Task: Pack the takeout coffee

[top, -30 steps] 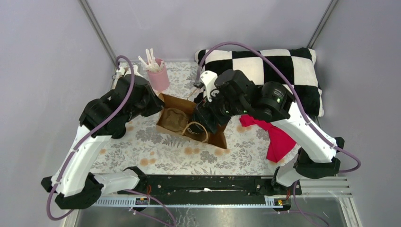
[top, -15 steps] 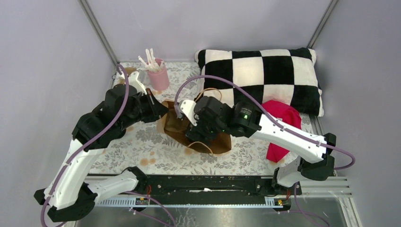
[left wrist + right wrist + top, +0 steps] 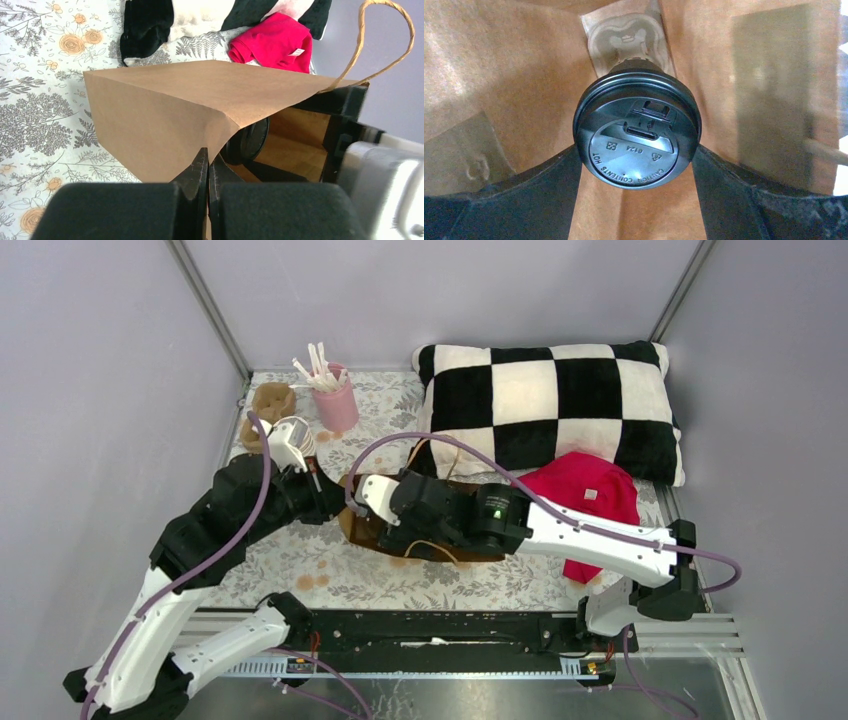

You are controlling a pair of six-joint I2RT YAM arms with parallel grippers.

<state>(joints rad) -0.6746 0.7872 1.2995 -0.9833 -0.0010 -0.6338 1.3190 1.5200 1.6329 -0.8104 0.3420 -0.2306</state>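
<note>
Right claw [image 3: 636, 162], arm stretched low, grips the takeout coffee [image 3: 636, 135] inside the bag [image 3: 160, 105]; left claw [image 3: 208, 162] pinches its edge.

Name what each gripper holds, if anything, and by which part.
The left gripper pinches the paper bag by the edge of its opening. The right gripper clamps the coffee cup by two opposite sides, inside the bag.

The takeout coffee [image 3: 636, 135] has "CAUTION CONTENTS HOT" and "0124" embossed on its top.
</note>
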